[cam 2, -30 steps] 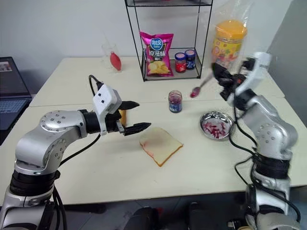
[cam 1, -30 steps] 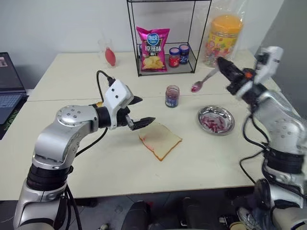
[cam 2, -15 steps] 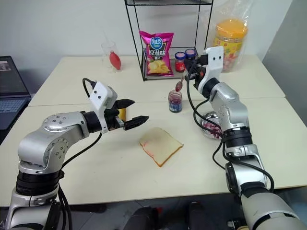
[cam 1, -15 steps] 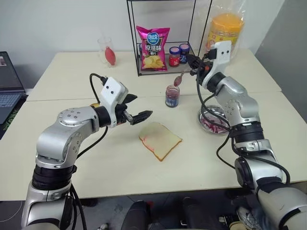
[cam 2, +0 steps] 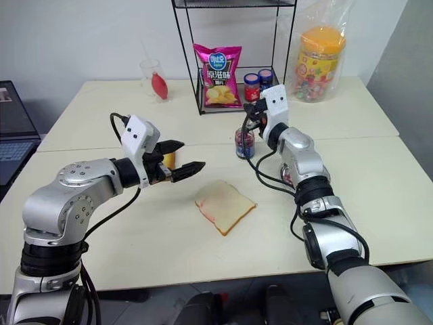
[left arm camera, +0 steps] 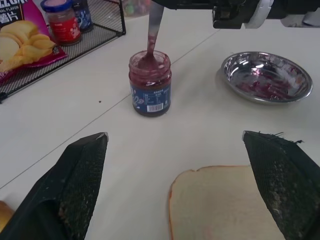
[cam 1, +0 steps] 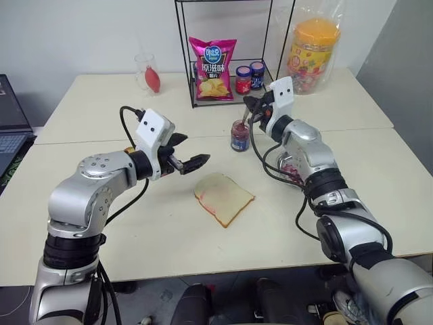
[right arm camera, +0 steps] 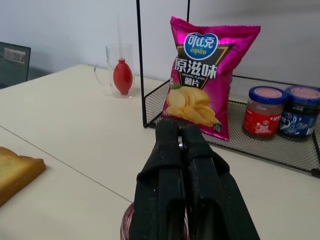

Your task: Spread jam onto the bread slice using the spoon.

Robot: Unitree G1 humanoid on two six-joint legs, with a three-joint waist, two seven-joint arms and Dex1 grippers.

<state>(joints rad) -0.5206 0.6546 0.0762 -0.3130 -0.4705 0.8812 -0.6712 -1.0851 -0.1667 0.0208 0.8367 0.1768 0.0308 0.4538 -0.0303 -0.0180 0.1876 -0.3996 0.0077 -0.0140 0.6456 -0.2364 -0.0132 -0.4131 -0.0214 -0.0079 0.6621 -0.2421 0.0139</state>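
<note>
- The right tool is clamped fully shut on the spoon, whose handle runs down into the open jam jar; the bowl end sits in the jam, which I read as a dip to load more spread.
- The jar stands upright on the surface, just in front of the wire rack, so the spoon can go in from above without tipping it.
- The bread lies flat in front of the jar, nearer the robot and apart from it, with a faint pink smear along one edge; most of its face is bare, so the spreading looks barely begun.
- The left tool hangs with its fingers wide apart and nothing between them, to the left of the jar and just beside the bread's left edge. It touches neither; it seems parked there to steady the slice when spreading starts.
- A metal dish with pink chunks sits right of the jar, partly behind the right arm.
- Next comes lifting the loaded spoon clear of the jar's rim and carrying it to the bread without dripping.
</note>
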